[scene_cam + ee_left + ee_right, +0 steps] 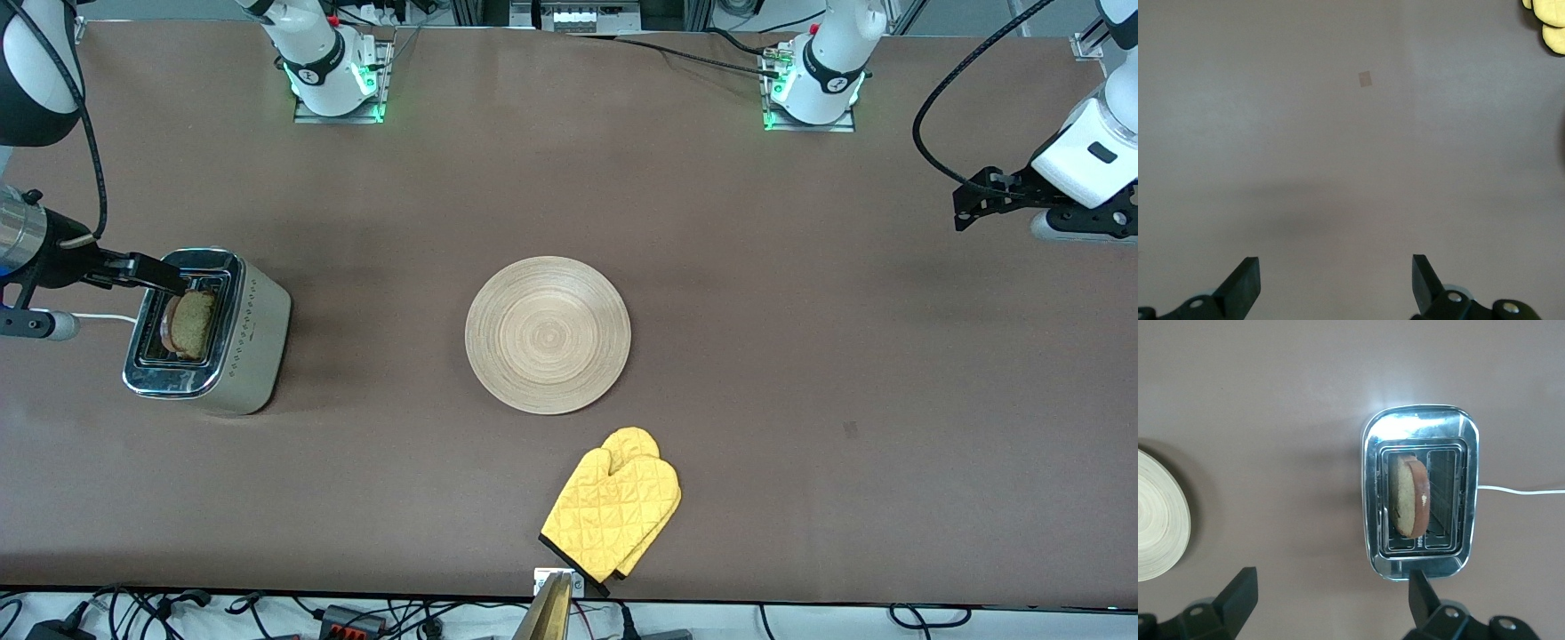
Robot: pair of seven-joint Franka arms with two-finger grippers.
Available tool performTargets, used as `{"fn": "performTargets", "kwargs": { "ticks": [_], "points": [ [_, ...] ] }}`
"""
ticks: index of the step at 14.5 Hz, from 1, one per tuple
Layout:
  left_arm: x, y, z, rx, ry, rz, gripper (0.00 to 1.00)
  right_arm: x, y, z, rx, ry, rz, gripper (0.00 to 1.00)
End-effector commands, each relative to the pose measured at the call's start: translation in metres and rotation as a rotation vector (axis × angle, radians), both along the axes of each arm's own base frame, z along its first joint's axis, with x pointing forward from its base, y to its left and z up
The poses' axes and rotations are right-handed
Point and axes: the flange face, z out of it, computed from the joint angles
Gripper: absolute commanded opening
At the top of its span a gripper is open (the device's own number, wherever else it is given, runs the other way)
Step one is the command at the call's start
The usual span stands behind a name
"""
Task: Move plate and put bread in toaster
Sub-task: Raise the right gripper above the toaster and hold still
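Bread [1408, 495] standing in one slot of toaster [210, 332], leaning, top part still proud of the chrome. Toaster sitting at right arm's end of desk [800, 293]. Plate [548, 335] bare, mid-desk, well apart from toaster. Right pincer [164, 277] hanging over toaster, spread wide, gripping nothing. Left pincer [1336, 283] spread too, idle over bare desk at left arm's end. Yellow oven mitt [613, 511] nearer front camera than plate. Judged step: release and retreat. Best lifted straight up, clear of crust, no sideways drag to tip slice or nudge toaster.
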Motion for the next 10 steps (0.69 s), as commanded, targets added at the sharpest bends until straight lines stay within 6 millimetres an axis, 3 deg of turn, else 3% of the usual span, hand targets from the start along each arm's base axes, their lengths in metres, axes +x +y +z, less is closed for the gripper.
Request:
{"fn": "performTargets", "kwargs": {
  "ticks": [1,3,10],
  "points": [
    [0.0016,0.0008,0.0059,0.003,0.003,0.005,1.00,-0.0025,0.0092,0.0043,-0.001,-0.007,-0.009,1.00],
    [0.0016,0.0008,0.0059,0.003,0.003,0.005,1.00,-0.0011,-0.0006,0.0088,-0.006,-0.021,-0.023,1.00],
    [0.0016,0.0008,0.0059,0.003,0.003,0.003,1.00,-0.0009,0.0035,0.0132,-0.031,-0.027,-0.002,1.00]
  ]
}}
